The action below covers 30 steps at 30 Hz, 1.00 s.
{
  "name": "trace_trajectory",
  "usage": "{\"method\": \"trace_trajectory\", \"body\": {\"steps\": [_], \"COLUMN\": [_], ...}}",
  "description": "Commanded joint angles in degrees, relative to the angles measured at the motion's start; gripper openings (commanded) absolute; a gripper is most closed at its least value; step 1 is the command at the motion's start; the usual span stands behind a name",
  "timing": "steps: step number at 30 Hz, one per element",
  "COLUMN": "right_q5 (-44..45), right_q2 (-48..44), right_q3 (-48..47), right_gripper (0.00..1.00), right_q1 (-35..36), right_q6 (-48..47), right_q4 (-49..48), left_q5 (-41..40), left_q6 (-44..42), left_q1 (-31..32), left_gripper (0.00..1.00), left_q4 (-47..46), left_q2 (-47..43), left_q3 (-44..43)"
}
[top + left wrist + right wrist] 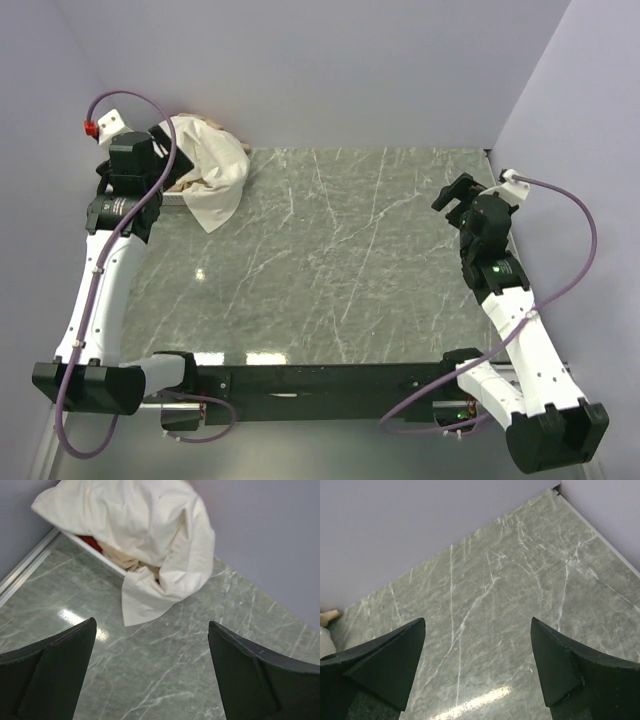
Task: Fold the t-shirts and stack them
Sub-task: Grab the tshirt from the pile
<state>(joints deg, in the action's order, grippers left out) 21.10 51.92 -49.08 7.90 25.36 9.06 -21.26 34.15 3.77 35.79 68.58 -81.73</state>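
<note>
Spilling from the basket (103,558) at the far-left corner, cream-white t-shirt (214,176) lay partly on the table (340,260). Left wrist view showed red t-shirt (90,541) and tan t-shirt (123,556) beneath. Left gripper (151,626) and right gripper (477,623) gaped wide, empty.

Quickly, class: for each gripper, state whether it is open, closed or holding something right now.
Left gripper: open, holding nothing.
Right gripper: open, holding nothing.

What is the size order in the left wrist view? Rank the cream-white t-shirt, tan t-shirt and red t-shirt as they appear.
1. cream-white t-shirt
2. tan t-shirt, mostly covered
3. red t-shirt, only a sliver showing
</note>
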Motion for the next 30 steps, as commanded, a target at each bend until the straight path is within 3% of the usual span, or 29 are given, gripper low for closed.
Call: {"method": "trace_trajectory", "body": {"steps": [1, 3, 6, 8, 11, 17, 22, 25, 30], "right_q5": [-0.1, -0.71, -2.03, -2.38, -2.82, 0.43, -1.85, -1.24, -1.67], "right_q2": [-3.84, -4.46, -4.46, -4.2, -3.23, 0.02, 5.37, 10.38, 16.97], "right_q3": [-1.37, -1.72, -2.86, -4.35, -6.29, -8.14, -9.0, -11.99, -13.94], "right_gripper": [0.92, 0.92, 0.92, 0.92, 0.92, 0.93, 0.93, 0.93, 0.93], "right_q1": [0.1, 0.1, 0.1, 0.01, 0.01, 0.1, 0.1, 0.1, -0.25], "right_q6": [1.18, 1.61, 2.14, 2.32, 1.45, 3.72, 2.59, 1.0, 1.0], "right_q4": [3.94, 5.52, 8.25, 10.27, 11.6, 9.41, 0.27, -0.62, -2.73], "left_q5": [-2.92, -0.82, 12.96, 18.95, 19.58, 22.31, 21.44, 12.86, 5.36], "left_q6": [0.13, -1.8, -9.85, -10.34, -5.95, -6.81, -6.21, -3.93, -1.99], "left_q1": [-0.08, -0.08, -0.08, -0.08, -0.17, -0.43, -0.52, -0.69, -1.22], "left_gripper": [0.99, 0.99, 1.0, 0.99, 0.99, 1.0, 0.99, 0.99, 0.99], "left_q4": [7.71, 6.93, 2.19, -0.62, 0.5, 8.85, 11.23, 9.83, 4.73], "left_q2": [0.07, -1.33, -3.88, -4.68, -2.67, 12.35, 27.38, 32.75, 37.76], "left_q3": [-2.73, -2.12, 1.21, 2.36, 0.71, -10.97, -23.54, -27.42, -30.24]}}
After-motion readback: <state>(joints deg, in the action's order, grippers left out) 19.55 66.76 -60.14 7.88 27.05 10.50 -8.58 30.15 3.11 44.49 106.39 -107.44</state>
